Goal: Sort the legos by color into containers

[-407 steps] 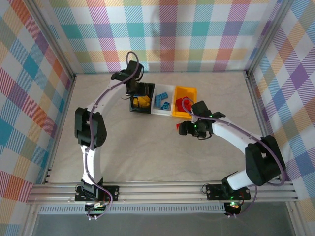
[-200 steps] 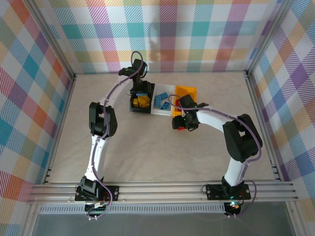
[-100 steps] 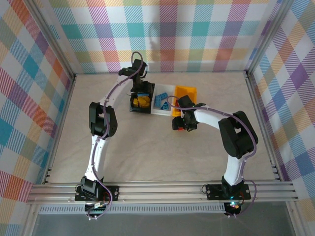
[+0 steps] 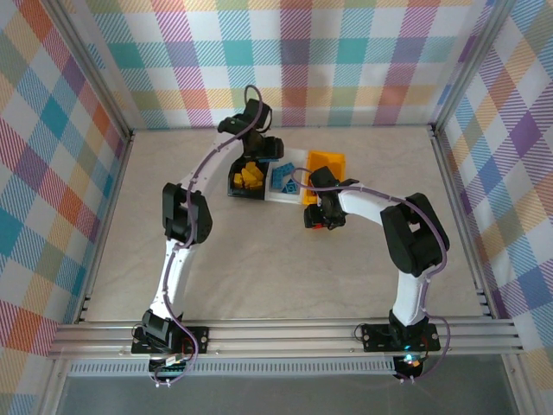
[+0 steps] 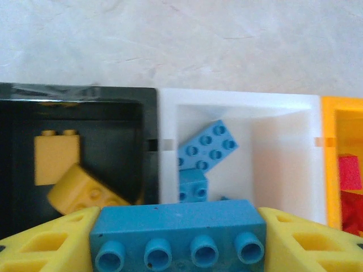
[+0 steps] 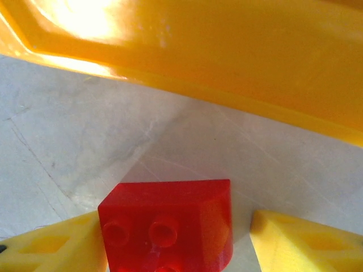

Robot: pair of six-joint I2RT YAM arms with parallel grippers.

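Held lego: a blue brick (image 5: 178, 232), one row of four studs facing the camera, sits at 6 o'clock in the left wrist view.
Left gripper (image 5: 178, 226): clamped on the blue brick, with a yellow finger (image 5: 45, 246) pressed against each end.
Bins relative to the held brick: white bin (image 5: 170, 141) at 12 o'clock, black bin (image 5: 113, 93) at 10 o'clock, yellow-orange bin (image 5: 330, 158) at 2 o'clock.
Bin contents, left wrist view: two yellow bricks (image 5: 55, 156) in the black bin, blue bricks (image 5: 207, 147) in the white bin, red bricks (image 5: 349, 173) in the yellow-orange bin.
Loose lego: a red brick (image 6: 167, 224) lies on the table (image 6: 68, 147), studs toward the right wrist camera.
Right gripper (image 6: 177, 221): jaws apart, one either side of the red brick. The finger at 9 o'clock is right against it; actual contact cannot be told. The finger at 3 o'clock stands off, with a strip of table between.
Bin relative to the red brick: the yellow-orange outer wall runs across at 12 o'clock, near but apart.
Top view adds: the three bins stand joined in a row at the far middle of the table, with the left arm reaching over them. The red brick lies outside the yellow-orange bin at its 6 o'clock.
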